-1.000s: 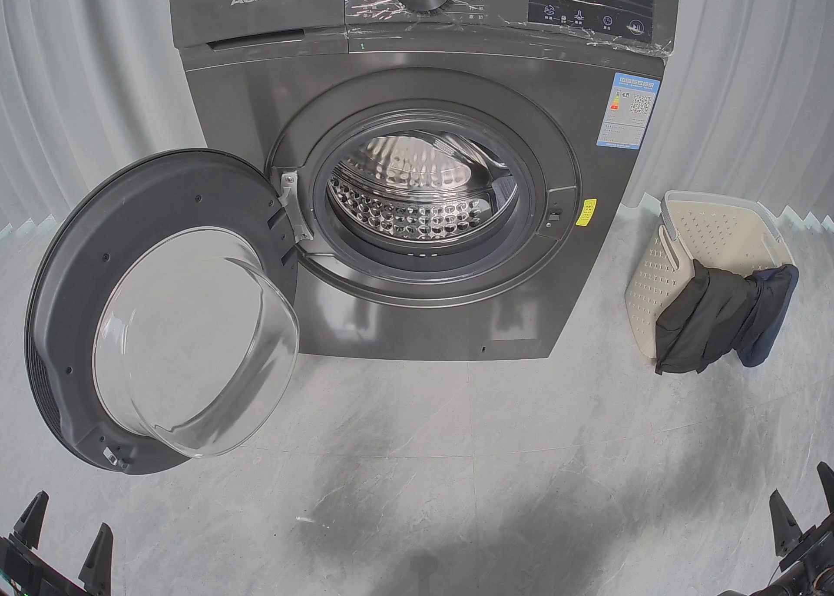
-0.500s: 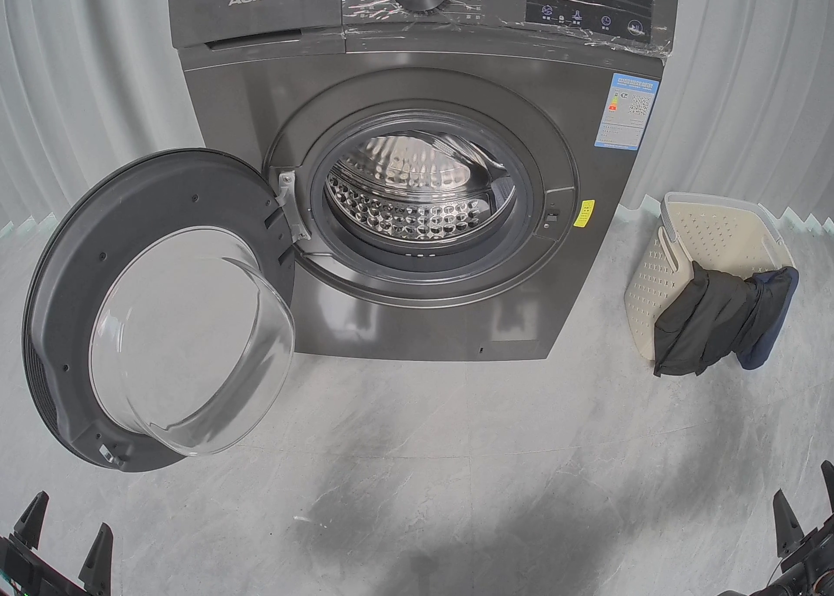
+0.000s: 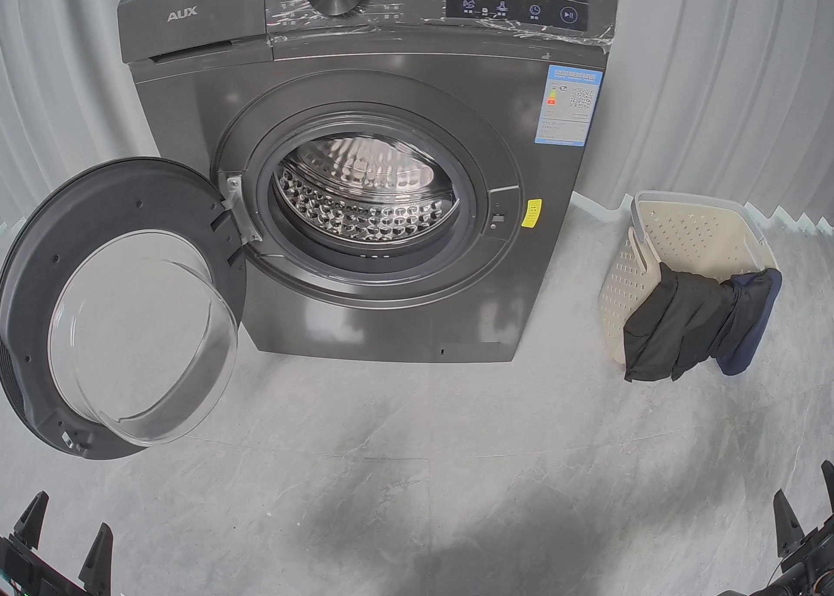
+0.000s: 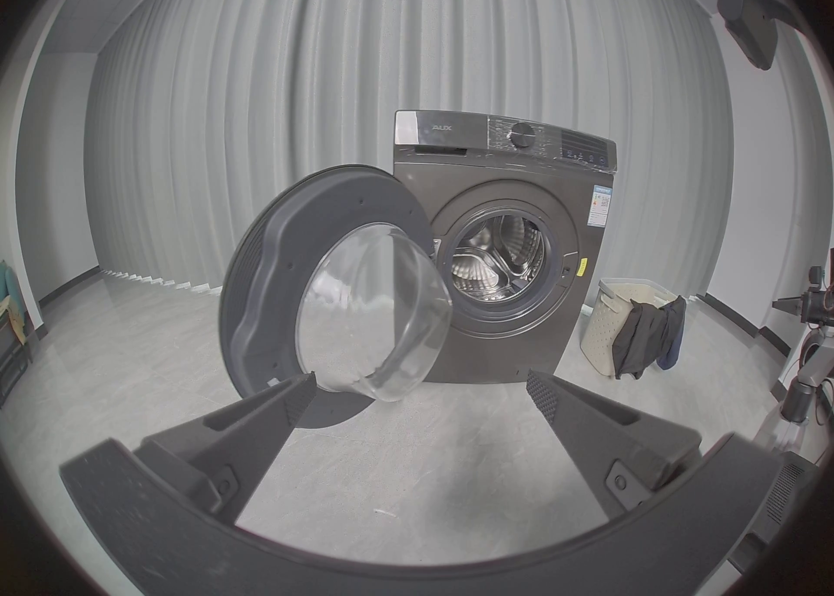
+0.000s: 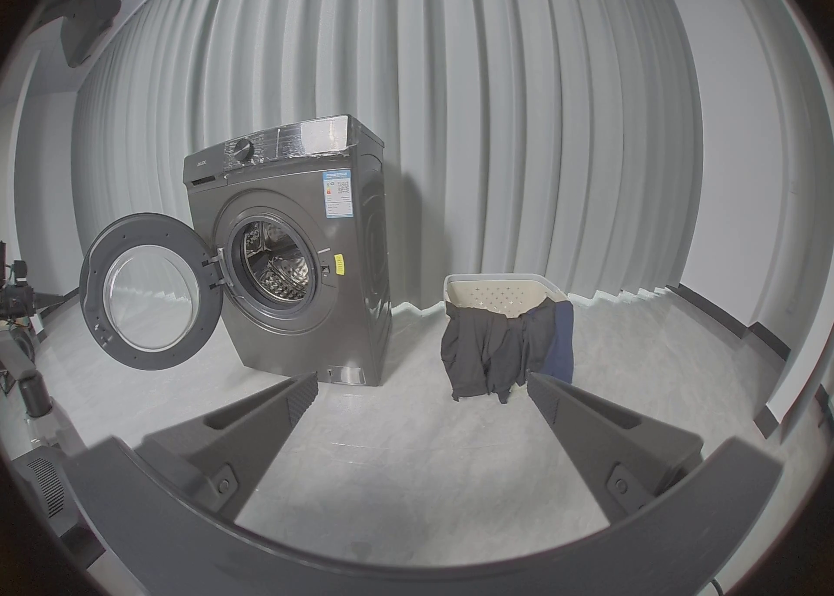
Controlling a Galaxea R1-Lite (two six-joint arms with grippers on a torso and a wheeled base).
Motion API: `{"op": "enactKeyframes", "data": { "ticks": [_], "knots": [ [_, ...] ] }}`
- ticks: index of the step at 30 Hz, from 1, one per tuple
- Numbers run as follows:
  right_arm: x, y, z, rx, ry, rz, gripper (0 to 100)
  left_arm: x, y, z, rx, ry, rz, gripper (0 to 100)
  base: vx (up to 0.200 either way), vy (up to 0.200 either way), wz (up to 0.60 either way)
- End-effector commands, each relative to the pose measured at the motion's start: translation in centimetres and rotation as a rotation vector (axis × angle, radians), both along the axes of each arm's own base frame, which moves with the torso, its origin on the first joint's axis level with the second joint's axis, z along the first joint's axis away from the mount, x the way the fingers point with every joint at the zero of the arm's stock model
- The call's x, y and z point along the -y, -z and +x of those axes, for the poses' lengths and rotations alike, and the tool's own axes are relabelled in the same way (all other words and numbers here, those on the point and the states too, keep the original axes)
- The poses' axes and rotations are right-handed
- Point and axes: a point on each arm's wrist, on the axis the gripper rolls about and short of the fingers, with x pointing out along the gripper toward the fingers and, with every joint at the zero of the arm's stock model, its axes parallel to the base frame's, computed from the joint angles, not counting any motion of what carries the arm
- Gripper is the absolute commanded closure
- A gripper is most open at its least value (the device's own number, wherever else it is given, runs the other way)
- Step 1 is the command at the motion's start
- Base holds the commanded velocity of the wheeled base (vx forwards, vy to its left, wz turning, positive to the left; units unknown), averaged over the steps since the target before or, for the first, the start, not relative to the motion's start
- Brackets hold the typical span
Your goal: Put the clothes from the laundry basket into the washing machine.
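Head view is showing the left gripper [image 3: 68, 528] hanging low over the near left corner of the floor [image 3: 434, 450], its jaws standing wide apart and carrying nothing; the left wrist view is confirming the gap. Beyond it, the door [image 3: 130, 198] is hanging fully open on the left side of the washing machine [image 3: 391, 320], which is standing toward the far edge of the floor. The drum [image 3: 365, 189] is gleaming bare, with no fabric showing inside it.

To the right of the machine and apart from it, the laundry basket [image 3: 686, 200] is sitting near the far right corner of the floor. A black garment [image 3: 678, 320] is draping over its near rim and down its outer wall, and a navy garment [image 3: 751, 315] is hanging beside it at the rim's right corner. The basket's bottom is lying out of sight, so more clothes may be waiting there.

At the near right corner of the floor, the right gripper [image 3: 804, 502] is hovering with its jaws spread and empty, well apart from the basket.

Judging from this, the task is barely starting: the open door is looking like the only step done. Both garments are waiting to be lifted out and carried across to the drum.
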Motion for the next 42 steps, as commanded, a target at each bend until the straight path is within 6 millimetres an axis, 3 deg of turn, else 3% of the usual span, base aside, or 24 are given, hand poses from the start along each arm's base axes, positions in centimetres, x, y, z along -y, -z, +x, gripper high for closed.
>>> {"op": "enactKeyframes", "data": {
  "ticks": [1, 33, 42],
  "knots": [
    [0.00, 0.47, 0.04, -0.006, 0.000, 0.000, 0, 0.00, 0.41, -0.04, 0.004, 0.000, 0.001, 0, 0.000, -0.200, 0.00],
    [0.00, 0.47, 0.04, -0.006, 0.000, 0.000, 0, 0.00, 0.40, -0.04, 0.006, 0.000, -0.002, 0, 0.000, -0.200, 0.00],
    [0.00, 0.47, 0.04, -0.006, 0.000, 0.000, 0, 0.00, 0.41, -0.04, 0.004, 0.000, -0.002, 0, 0.000, 0.000, 0.00]
  ]
}}
